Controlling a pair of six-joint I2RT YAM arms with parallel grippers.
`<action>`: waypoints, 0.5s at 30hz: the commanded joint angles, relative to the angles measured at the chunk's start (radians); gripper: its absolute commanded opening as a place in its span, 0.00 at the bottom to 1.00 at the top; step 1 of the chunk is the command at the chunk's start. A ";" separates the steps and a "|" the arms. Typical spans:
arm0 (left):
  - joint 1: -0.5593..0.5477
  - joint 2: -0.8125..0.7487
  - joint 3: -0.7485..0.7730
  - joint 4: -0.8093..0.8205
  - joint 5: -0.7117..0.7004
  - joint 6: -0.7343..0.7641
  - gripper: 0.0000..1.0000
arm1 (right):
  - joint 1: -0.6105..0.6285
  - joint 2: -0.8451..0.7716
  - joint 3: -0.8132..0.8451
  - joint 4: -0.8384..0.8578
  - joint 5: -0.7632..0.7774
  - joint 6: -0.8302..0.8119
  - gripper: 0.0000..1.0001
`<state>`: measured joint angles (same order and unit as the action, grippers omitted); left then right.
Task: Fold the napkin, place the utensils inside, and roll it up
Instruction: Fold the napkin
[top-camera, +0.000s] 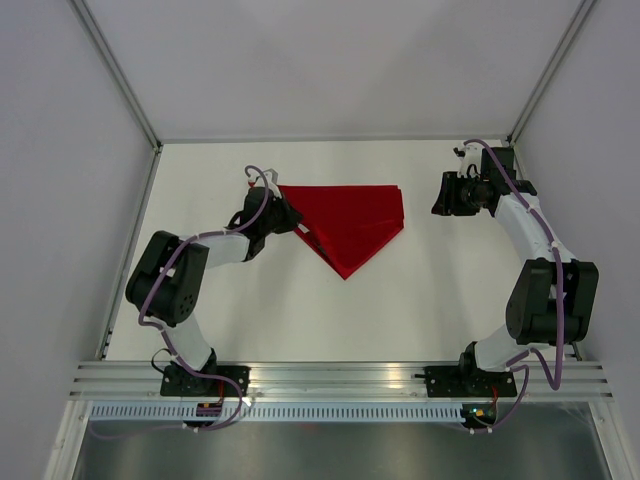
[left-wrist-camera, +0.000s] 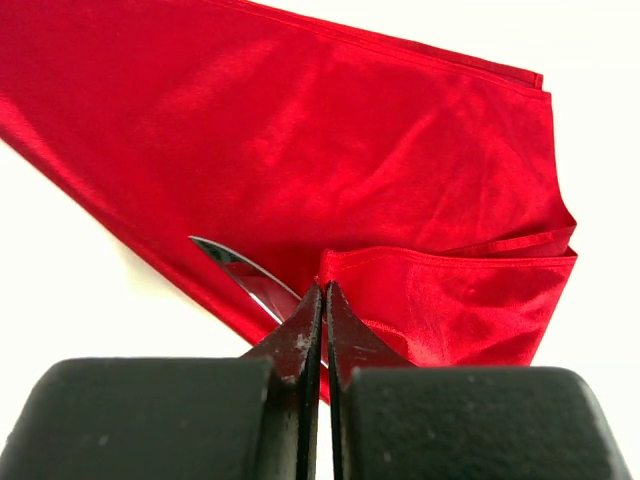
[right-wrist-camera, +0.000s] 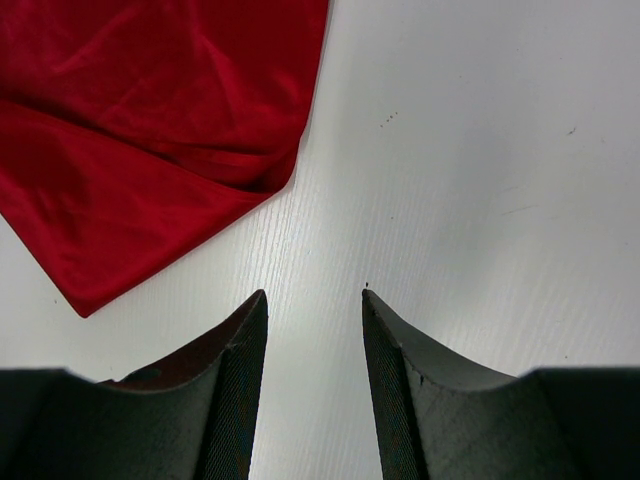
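Observation:
The red napkin lies folded into a triangle in the middle of the table, point toward me. My left gripper is at its left corner, shut, with a corner of the napkin's folded flap pinched at its tips. A shiny metal utensil blade lies on the napkin beside the tips, the rest of it hidden under the flap and fingers. My right gripper is open and empty over bare table, right of the napkin.
White walls and metal frame posts close in the white table at the back and sides. An aluminium rail with the arm bases runs along the near edge.

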<state>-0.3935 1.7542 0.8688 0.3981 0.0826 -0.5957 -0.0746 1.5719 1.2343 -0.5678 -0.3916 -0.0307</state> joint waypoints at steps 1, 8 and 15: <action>0.015 -0.002 0.012 0.015 0.016 -0.033 0.02 | 0.002 0.005 -0.002 0.006 -0.010 -0.008 0.49; 0.027 0.010 0.015 0.008 0.017 -0.036 0.02 | 0.006 0.010 -0.002 0.005 -0.010 -0.009 0.49; 0.038 0.025 0.024 0.001 0.019 -0.041 0.02 | 0.007 0.014 -0.002 0.005 -0.010 -0.014 0.48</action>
<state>-0.3664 1.7645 0.8688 0.3904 0.0891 -0.5961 -0.0734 1.5742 1.2343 -0.5682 -0.3916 -0.0326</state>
